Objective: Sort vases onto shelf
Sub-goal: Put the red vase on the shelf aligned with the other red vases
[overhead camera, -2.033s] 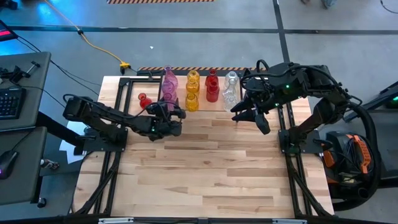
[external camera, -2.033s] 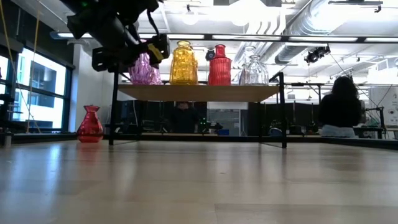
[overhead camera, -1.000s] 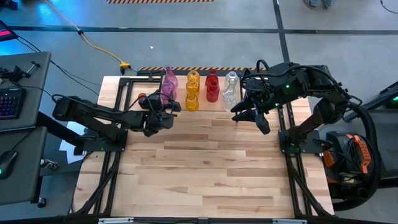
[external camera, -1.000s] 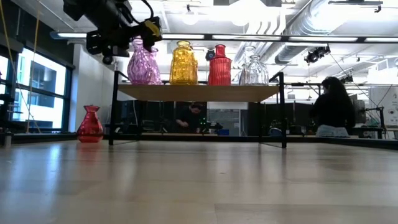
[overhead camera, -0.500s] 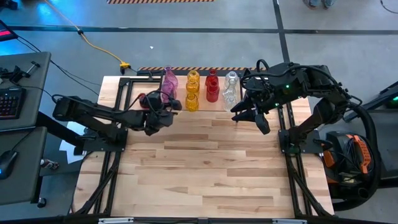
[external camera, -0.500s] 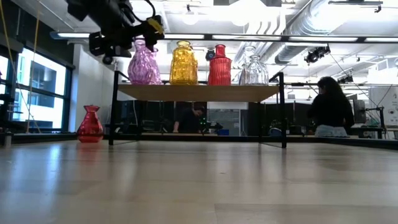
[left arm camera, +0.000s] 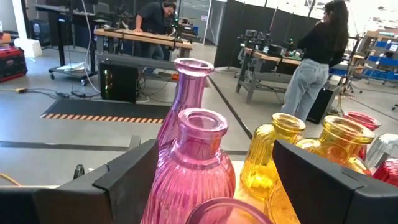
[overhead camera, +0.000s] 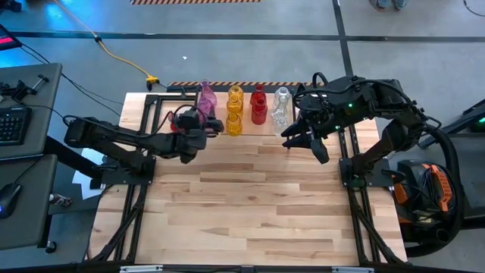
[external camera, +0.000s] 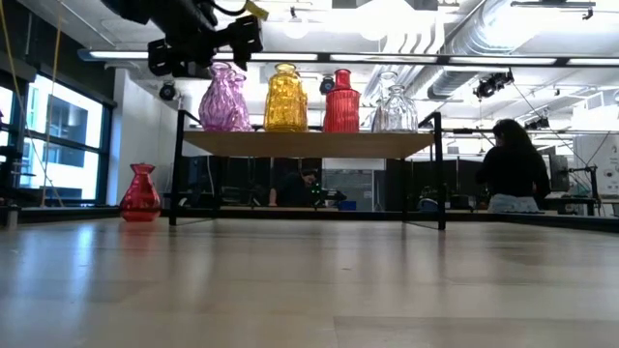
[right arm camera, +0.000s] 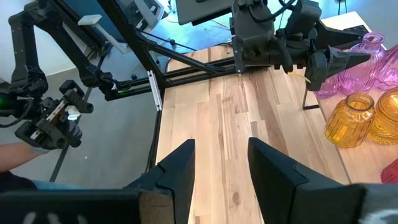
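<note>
Left gripper (overhead camera: 203, 127) at centre-left of high view, jaws wide open, flanking pink vases (left arm camera: 194, 171) on shelf (external camera: 309, 143). Right gripper (overhead camera: 301, 139) right of centre, jaws part-open, empty. Red vase (external camera: 141, 193) on surface (overhead camera: 250, 205), left.

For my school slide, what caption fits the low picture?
Pink, yellow, red and clear vases line the shelf; one red vase waits beside it.

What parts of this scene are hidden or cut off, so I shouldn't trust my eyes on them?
- Red vase beside the shelf: in the high view the left gripper covers most of it.
- Back row of vases: in the low view the front ones, such as the pink vase, hide them.
- Right arm: absent from the low view.
- Nearest pink vase: cut off by the left wrist view's bottom edge.
</note>
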Motion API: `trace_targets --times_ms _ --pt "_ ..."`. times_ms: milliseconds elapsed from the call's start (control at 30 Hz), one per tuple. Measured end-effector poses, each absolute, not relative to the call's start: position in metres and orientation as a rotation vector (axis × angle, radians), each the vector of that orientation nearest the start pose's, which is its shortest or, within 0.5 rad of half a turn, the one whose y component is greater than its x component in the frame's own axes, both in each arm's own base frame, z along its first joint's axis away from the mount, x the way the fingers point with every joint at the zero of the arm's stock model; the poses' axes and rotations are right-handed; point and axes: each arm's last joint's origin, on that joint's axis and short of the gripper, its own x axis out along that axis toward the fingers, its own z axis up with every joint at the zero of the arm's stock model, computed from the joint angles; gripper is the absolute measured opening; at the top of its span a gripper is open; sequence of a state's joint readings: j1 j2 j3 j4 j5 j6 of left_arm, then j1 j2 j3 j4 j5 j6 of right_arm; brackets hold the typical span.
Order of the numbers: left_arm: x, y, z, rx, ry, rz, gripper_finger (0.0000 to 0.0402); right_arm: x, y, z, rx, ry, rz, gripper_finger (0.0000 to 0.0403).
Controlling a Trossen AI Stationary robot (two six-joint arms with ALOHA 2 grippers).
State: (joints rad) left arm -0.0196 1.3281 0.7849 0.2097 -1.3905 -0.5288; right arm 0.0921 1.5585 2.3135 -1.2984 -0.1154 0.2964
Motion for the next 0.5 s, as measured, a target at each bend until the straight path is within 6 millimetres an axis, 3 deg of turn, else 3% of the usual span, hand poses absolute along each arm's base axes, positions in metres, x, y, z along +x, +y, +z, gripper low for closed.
trace_targets --times_ms 300,500 --pt "0.270 0.023 0.277 -0.169 -0.115 1.374 0.0308 0.235 0.025 0.529 0.286 0.570 0.123 0.0130" --pt "0.259 0.022 0.303 -0.152 -0.152 1.365 0.0308 0.235 0.025 0.528 0.278 0.583 0.123 0.0130"
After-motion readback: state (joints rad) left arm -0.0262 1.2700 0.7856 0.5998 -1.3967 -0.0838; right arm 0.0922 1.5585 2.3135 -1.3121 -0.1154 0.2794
